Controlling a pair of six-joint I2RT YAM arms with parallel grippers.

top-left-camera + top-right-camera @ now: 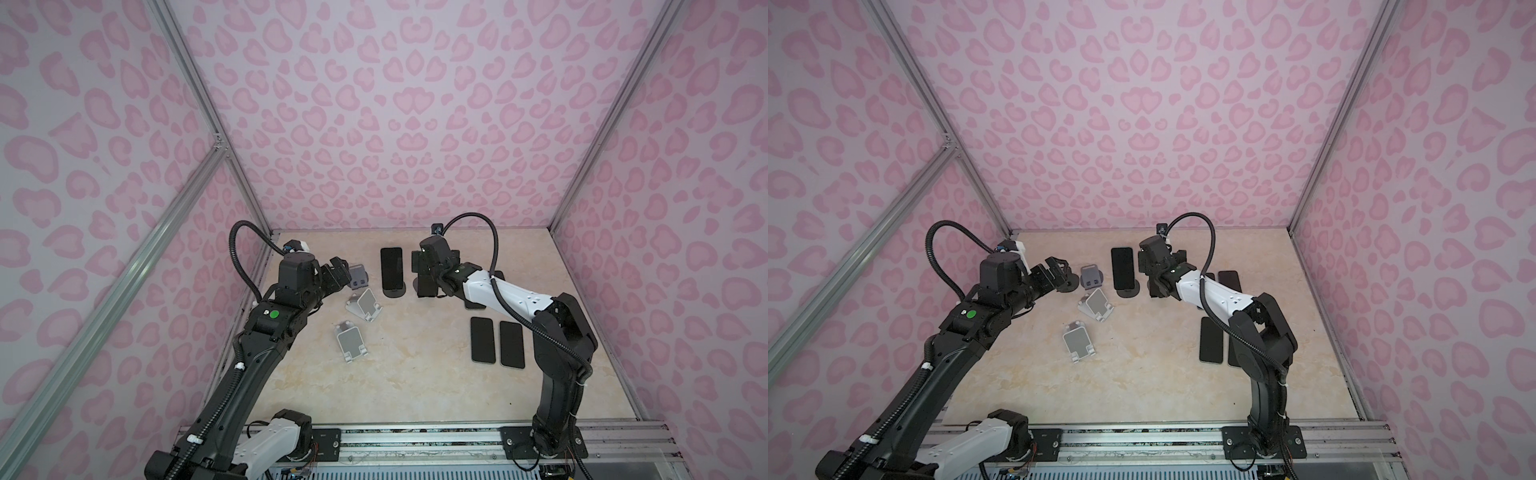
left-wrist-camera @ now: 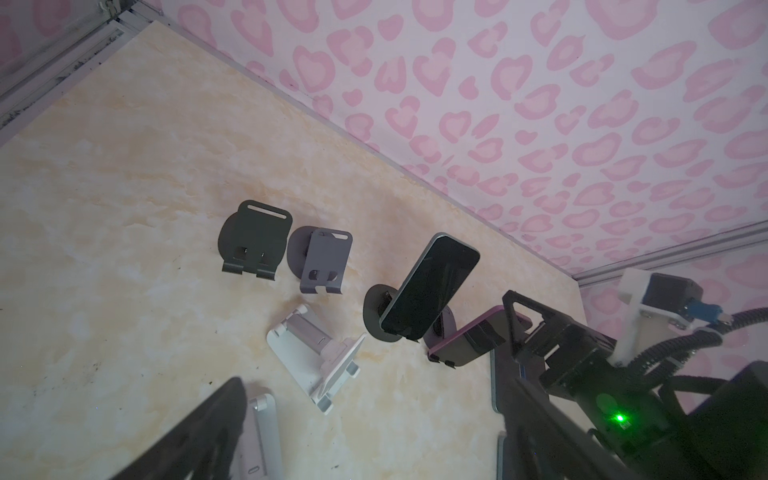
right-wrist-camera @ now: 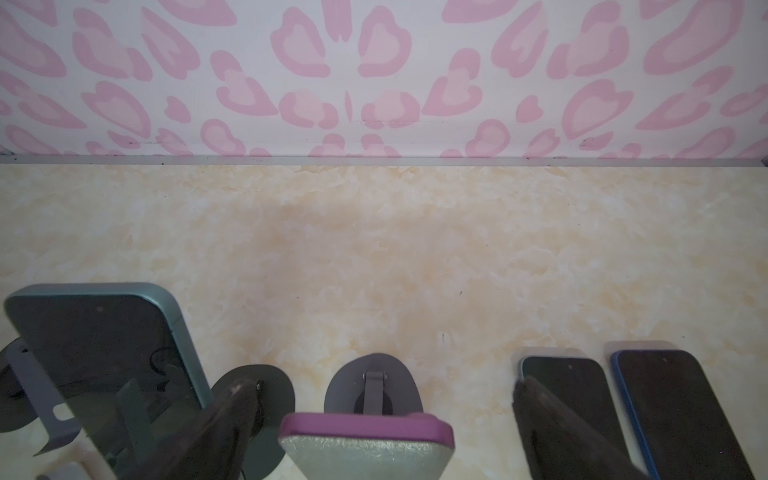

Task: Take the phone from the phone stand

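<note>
**Presently: purple-edged phone being straddled on its stand, not yet gripped**

The purple-edged phone (image 3: 365, 446) is being carried on its grey phone stand (image 3: 343, 395). It is propped at a lean near the back of the table (image 1: 415, 395), just beside a teal-edged phone (image 1: 392, 268) that is likewise being held up on a stand.

The right gripper (image 3: 384, 405) is being held over the purple-edged phone with its jaws spread wide, one finger (image 3: 232, 411) lying outside each long edge. No contact is being shown in the right wrist view. In both top views the phone is being hidden by the gripper's body.

The left gripper (image 1: 1059, 268) is also being held spread, with nothing seen between its jaws. It is off by the spare stands (image 1: 363, 305), apart from the work.

Handling is being judged as follows:

- **Character:** The phone is being treated as a stiff, flat slab, fairly weighty for its thinness. Its rounded edges are probably slippery, and its glass face is liable to crack if dropped.
- **Where to hold:** Hold is best being taken across the two long edges, around mid-height, clear of the stand's bottom lip and off the screen.
- **Lift:** The stand is being judged light and easily dragged. A lift along the lean is therefore being advised, so that the lip is cleared.
- **Risk:** The stand could otherwise be tipped into the neighbouring teal-edged phone.

Four flat phones (image 1: 482, 340) are lying on the right side of the table.
</note>
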